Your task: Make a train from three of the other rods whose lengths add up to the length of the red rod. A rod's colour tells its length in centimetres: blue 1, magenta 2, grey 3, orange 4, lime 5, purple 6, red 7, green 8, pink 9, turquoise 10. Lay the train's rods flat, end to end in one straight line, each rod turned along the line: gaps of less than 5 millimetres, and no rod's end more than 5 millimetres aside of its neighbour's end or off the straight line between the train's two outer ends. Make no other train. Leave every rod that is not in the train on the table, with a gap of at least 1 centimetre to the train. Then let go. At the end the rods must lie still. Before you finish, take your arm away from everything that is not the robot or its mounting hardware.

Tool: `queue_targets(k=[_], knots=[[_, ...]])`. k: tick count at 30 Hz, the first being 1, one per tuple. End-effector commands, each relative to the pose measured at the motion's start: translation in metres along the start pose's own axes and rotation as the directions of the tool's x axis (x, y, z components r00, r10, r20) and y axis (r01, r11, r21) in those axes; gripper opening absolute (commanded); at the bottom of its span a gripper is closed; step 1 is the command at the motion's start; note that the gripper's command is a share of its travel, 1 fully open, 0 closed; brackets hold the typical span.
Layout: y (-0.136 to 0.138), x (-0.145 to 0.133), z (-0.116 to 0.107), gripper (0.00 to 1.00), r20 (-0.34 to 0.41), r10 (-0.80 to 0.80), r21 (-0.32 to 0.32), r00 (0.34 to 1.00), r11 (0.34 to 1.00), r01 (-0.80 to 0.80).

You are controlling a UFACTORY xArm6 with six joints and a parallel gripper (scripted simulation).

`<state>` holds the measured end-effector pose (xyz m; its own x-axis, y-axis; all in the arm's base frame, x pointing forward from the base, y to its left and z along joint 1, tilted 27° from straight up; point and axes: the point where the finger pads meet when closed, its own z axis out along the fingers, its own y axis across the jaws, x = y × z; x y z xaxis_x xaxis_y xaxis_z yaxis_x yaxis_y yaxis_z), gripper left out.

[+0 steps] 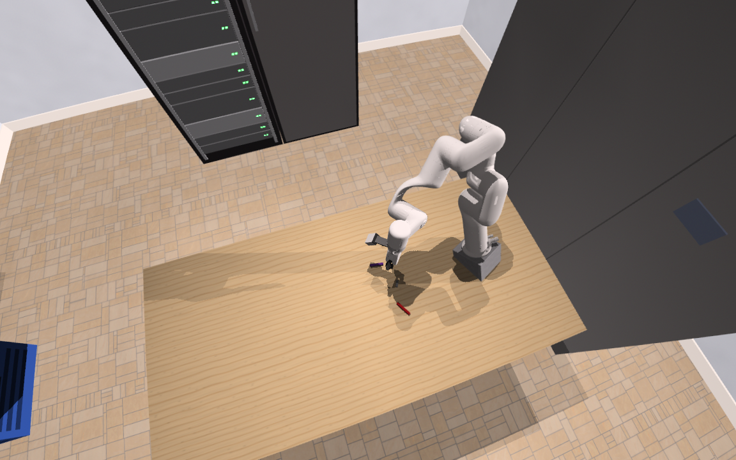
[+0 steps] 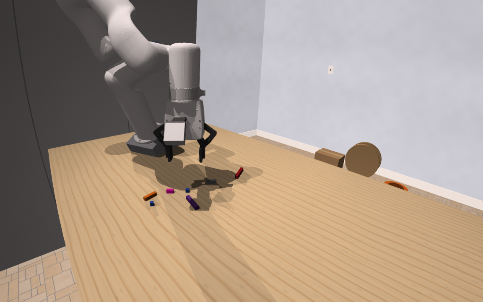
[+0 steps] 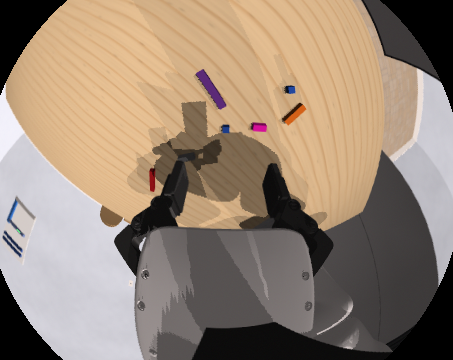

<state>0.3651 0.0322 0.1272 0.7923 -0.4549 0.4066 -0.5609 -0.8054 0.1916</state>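
My gripper [image 2: 185, 155] [image 3: 226, 172] is open and empty, raised above the table. The red rod [image 1: 402, 308] [image 2: 239, 173] [image 3: 152, 180] lies apart from the others. The grey rod [image 2: 211, 181] [image 3: 187, 156] lies in my shadow, partly behind a fingertip in the wrist view. One blue rod [image 2: 187, 190] [image 3: 225, 129] lies between the grey rod and the magenta rod [image 2: 170, 191] [image 3: 259, 127], in a loose row with wide gaps. The orange rod [image 2: 149, 196] [image 3: 294, 114] lies slanted beyond the magenta one. A second blue rod [image 2: 151, 203] [image 3: 290, 89] lies near the orange one.
The purple rod [image 1: 376, 264] [image 2: 192, 202] [image 3: 211, 89] lies slanted near the first blue rod, with a gap between them. The wooden table [image 1: 256, 343] [image 2: 310, 244] bears all the rods. The arm's base [image 1: 478, 260] stands on the table, near the dark cabinet [image 1: 634, 142].
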Motion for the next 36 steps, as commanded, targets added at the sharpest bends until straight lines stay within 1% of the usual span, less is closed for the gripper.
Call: queue_targets(k=[1,22,27,33,35,36], knots=[[-0.0009,0.0012,-0.0013,1.00,-0.002,0.001,0.003,1.000,1.000,-0.001],[-0.0008,0.0012,-0.0012,1.00,-0.002,0.021,0.003,1.000,1.000,-0.021],[-0.0002,0.0013,-0.0009,1.00,-0.002,0.080,0.003,0.997,0.997,-0.080],[0.0011,0.0016,-0.0001,1.00,-0.001,0.224,0.004,0.975,0.975,-0.224],[0.0011,0.0016,-0.0001,1.00,-0.001,0.224,0.004,0.975,0.975,-0.224],[0.0014,0.0016,0.0001,1.00,-0.001,0.256,0.004,0.967,0.967,-0.256]])
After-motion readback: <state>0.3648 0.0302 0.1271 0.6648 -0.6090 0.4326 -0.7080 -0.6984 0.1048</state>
